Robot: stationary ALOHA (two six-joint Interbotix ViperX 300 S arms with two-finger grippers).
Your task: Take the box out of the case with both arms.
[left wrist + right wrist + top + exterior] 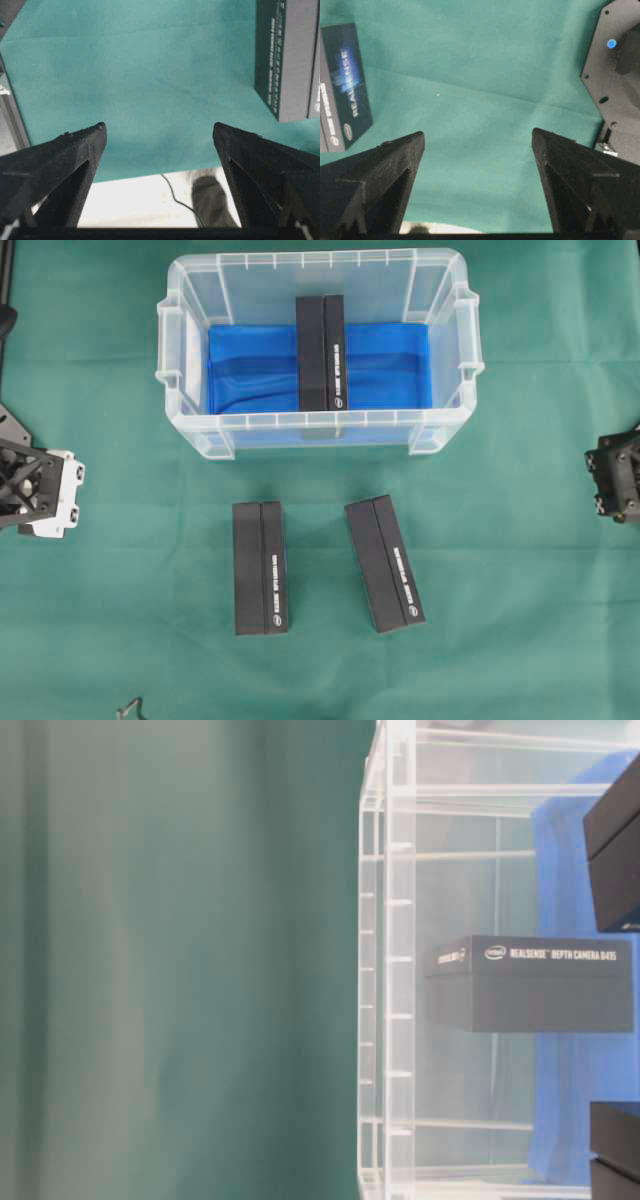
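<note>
The clear case [190, 390] with blue lining stands at the back middle of the green cloth. One black box [320, 352] stands on edge inside it, across the middle. The table-level view shows this box [530, 982] through the ribbed case wall [390, 960]. My left gripper [45, 492], with white parts, is at the far left edge, well away from the case. Its jaws are open and empty over bare cloth in the left wrist view [160, 130]. My right gripper [615, 477], all black, is at the far right edge, open and empty [477, 135].
Two more black boxes lie on the cloth in front of the case, one left of centre [260, 568] and one angled to its right [385, 563]. One shows in the left wrist view [287, 55], one in the right wrist view [342, 85]. A black base plate [615, 65] is beside the right gripper.
</note>
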